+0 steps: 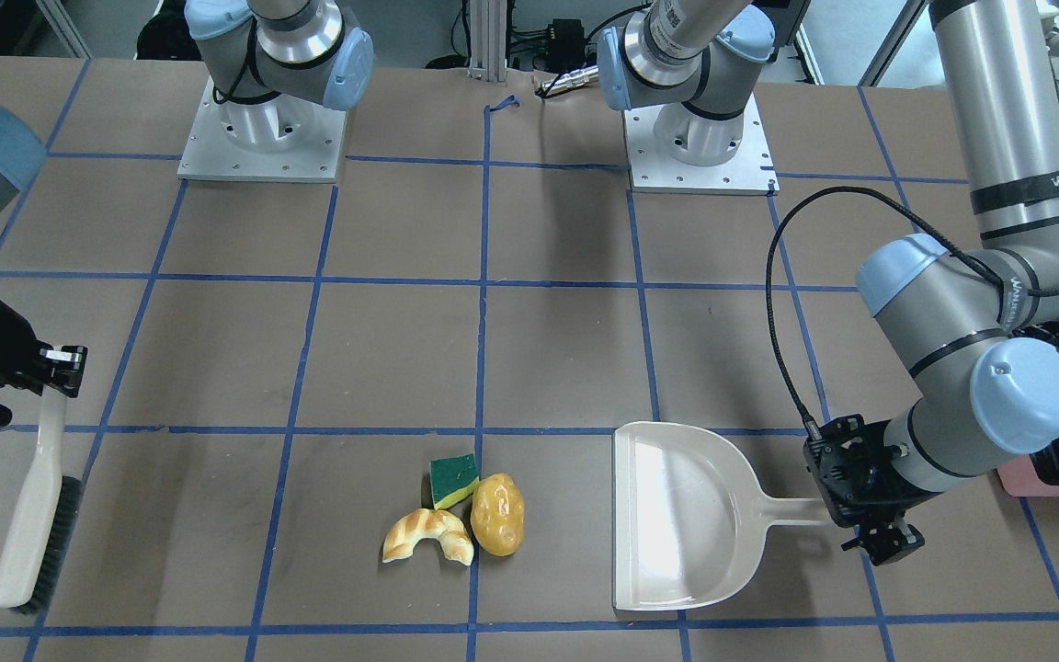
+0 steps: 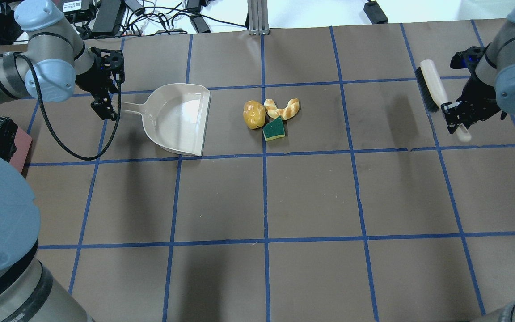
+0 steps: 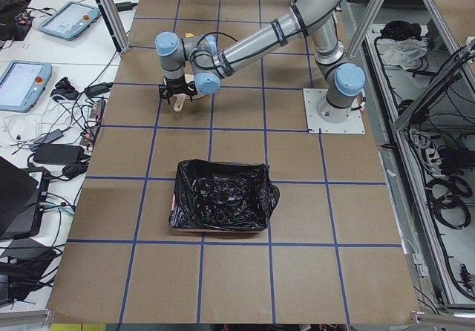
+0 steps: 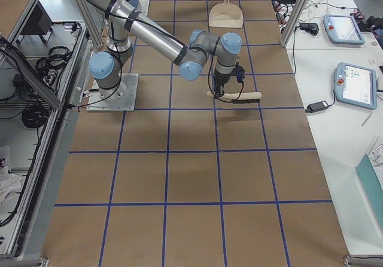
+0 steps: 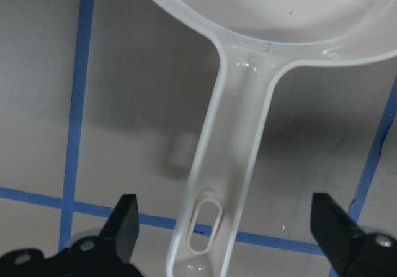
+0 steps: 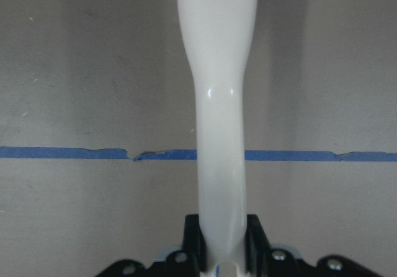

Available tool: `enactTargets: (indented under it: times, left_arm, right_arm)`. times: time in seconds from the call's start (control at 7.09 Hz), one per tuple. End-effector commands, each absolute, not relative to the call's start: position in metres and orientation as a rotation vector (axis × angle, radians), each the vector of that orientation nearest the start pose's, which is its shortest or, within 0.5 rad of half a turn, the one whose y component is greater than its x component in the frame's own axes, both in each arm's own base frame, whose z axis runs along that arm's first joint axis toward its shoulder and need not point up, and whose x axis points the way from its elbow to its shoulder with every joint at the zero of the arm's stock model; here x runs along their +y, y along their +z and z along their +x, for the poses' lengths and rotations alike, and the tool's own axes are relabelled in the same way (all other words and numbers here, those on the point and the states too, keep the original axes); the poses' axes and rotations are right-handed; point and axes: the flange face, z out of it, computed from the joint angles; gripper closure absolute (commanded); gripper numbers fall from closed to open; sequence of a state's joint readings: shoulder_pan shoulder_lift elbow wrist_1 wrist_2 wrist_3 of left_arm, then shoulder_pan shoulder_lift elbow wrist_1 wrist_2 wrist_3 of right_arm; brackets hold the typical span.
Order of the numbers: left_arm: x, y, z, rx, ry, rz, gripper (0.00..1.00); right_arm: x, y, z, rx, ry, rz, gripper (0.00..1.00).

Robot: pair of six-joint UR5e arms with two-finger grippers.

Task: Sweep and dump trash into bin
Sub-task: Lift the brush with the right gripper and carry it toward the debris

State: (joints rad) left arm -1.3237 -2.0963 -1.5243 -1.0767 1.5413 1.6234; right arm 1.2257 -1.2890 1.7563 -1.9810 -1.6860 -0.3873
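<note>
Front view: the trash lies just beside the dustpan, facing its open mouth for sweeping. Left wrist: my left gripper straddles the handle, jaws wide apart. Right wrist: my right gripper is clamped on the brush. Left side: the bin sits well apart.

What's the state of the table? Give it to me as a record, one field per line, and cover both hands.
left hand: open, one finger on each side of the dustpan handle, not closed on it
right hand: shut on the brush handle
dustpan: lying on the table, nothing in it, mouth towards the trash
to sweep: croissant, potato, sponge, bunched together between dustpan and brush
bin: pink, lined with a black bag, at the robot's left end of the table
</note>
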Motion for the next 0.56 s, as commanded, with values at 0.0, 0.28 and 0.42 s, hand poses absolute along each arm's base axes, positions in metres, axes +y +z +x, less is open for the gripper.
enactTargets:
  times: [0.0,0.28,0.42]
  left_arm:
    - [-0.676,0.248,0.028,2.400,-0.060,2.051,0.03]
    - [-0.677,0.245,0.026,2.396,-0.054,2.060,0.07]
    - [-0.677,0.239,0.026,2.397,-0.045,2.070,0.11]
  right_arm:
    - [-0.577,0.297,-0.019,3.250,0.185,0.022,1.00]
    - [-0.577,0.302,0.057,3.337,0.187,0.014,1.00]
    - [-0.583,0.302,0.089,3.346,0.155,0.063,1.00]
